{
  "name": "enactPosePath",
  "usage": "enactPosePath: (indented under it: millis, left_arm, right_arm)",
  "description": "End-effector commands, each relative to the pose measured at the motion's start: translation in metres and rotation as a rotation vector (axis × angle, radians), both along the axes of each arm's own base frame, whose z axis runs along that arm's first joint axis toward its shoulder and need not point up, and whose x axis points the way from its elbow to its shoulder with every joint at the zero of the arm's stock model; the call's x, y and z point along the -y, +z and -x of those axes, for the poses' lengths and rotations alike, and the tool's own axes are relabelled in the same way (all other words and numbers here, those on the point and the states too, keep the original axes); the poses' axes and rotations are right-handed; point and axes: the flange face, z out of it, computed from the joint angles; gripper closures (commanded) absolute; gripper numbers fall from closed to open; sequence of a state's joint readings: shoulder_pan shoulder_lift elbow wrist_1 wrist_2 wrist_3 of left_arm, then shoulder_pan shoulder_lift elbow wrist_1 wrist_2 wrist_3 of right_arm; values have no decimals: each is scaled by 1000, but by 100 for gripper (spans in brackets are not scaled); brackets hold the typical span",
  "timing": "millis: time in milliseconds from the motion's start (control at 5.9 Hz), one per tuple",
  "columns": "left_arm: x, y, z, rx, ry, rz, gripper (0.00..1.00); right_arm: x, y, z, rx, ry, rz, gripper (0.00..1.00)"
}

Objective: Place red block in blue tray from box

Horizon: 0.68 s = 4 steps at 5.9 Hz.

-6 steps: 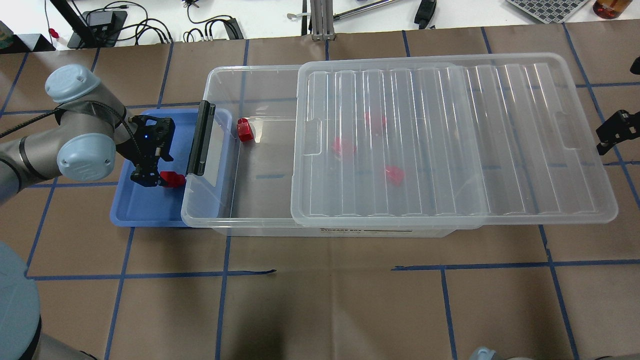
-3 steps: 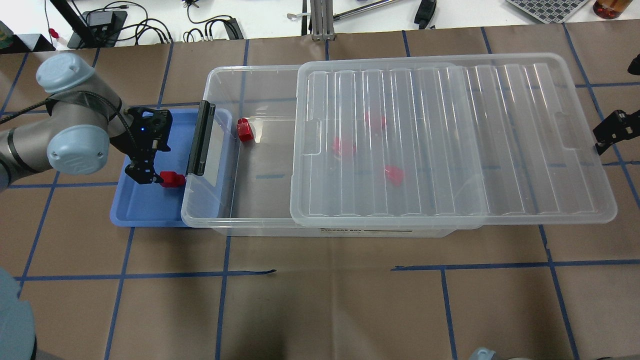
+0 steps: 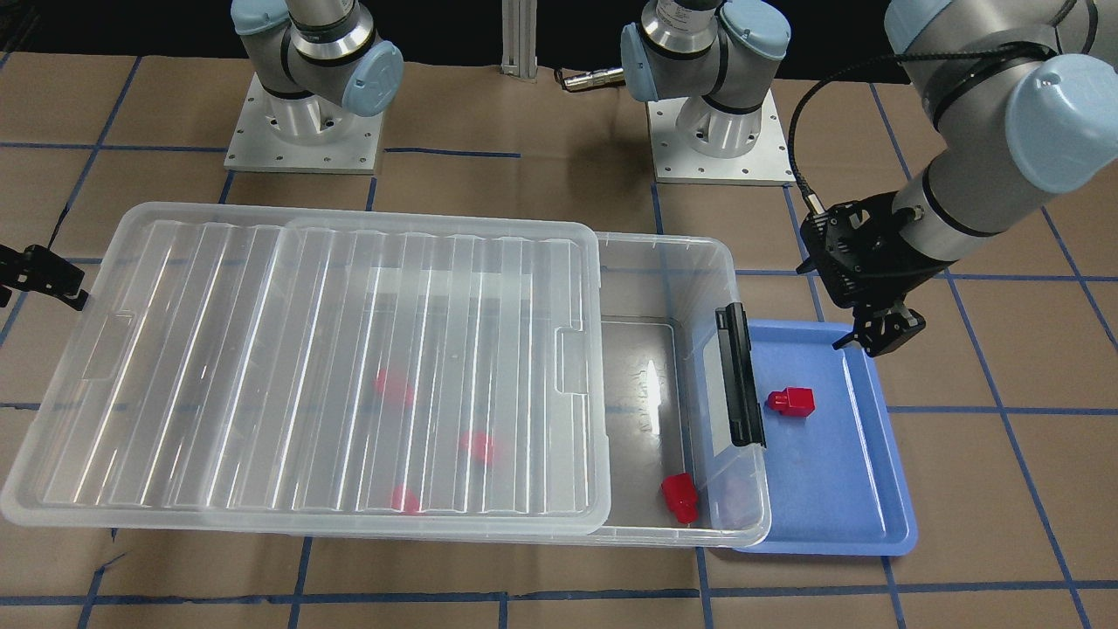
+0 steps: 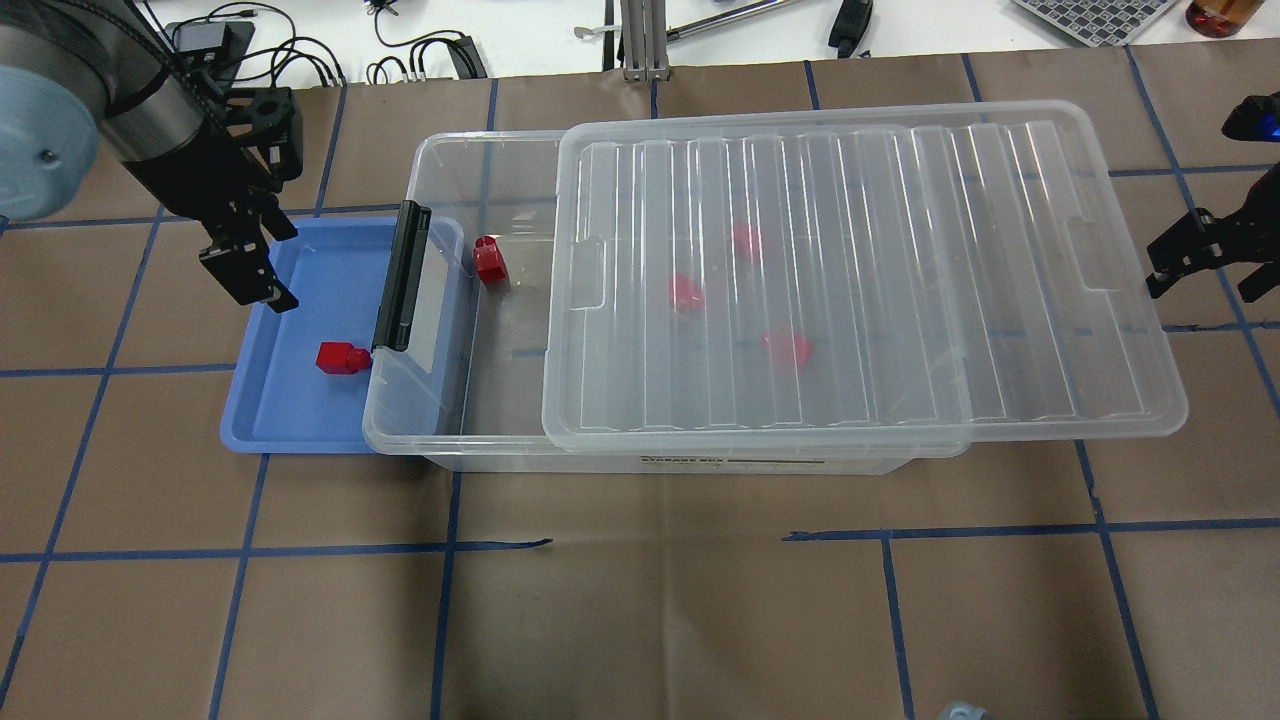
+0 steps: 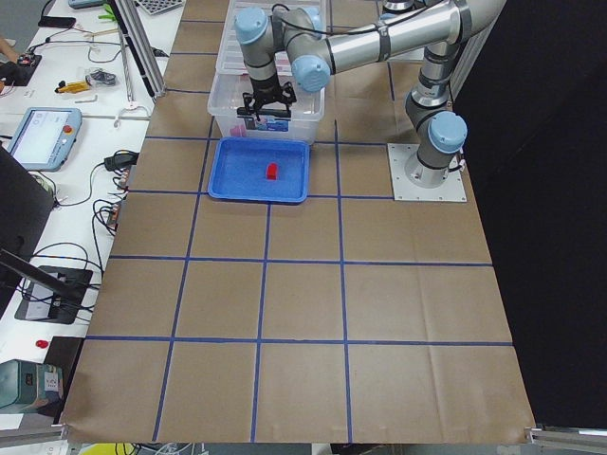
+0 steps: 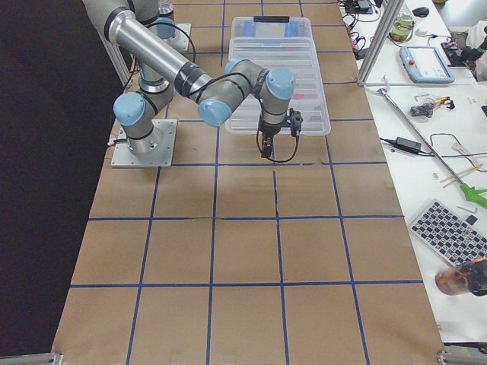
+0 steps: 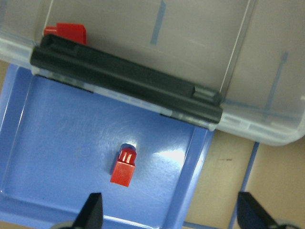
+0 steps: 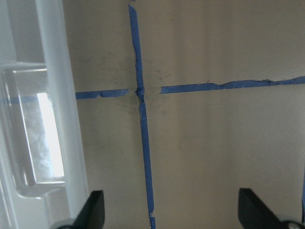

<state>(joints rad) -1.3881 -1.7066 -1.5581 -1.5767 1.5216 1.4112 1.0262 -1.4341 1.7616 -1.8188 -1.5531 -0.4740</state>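
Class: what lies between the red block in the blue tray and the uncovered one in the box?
The clear end wall of the box, with its black latch bar, in the overhead view.

Tray (image 4: 290,415) at the box's (image 4: 500,400) left end on the worktop (image 4: 640,600); one block (image 4: 342,357) in the tray; another block (image 4: 489,260) in the box's uncovered end; three more under the lid (image 4: 900,200)

three red blocks (image 4: 686,292) — blurred beneath the lid (image 4: 900,200).
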Motion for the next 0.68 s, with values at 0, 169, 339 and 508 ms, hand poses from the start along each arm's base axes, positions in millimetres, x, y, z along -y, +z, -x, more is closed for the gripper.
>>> enactPosePath:
  millis: [0,169,339,508]
  left_arm:
    - [-12,58,61,31,242,27,2]
    - [-9,71,87,39,382,43,2]
    - [-7,72,109,67,548,45,2]
    - [-14,81,114,75,699,50,2]
  right_arm:
    - [3,1,-13,1,-6,1,0]
    - [3,-2,-21,6,0,-5,0]
    - [3,-6,-29,8,12,-11,0]
    - [4,-7,-37,7,5,-15,0]
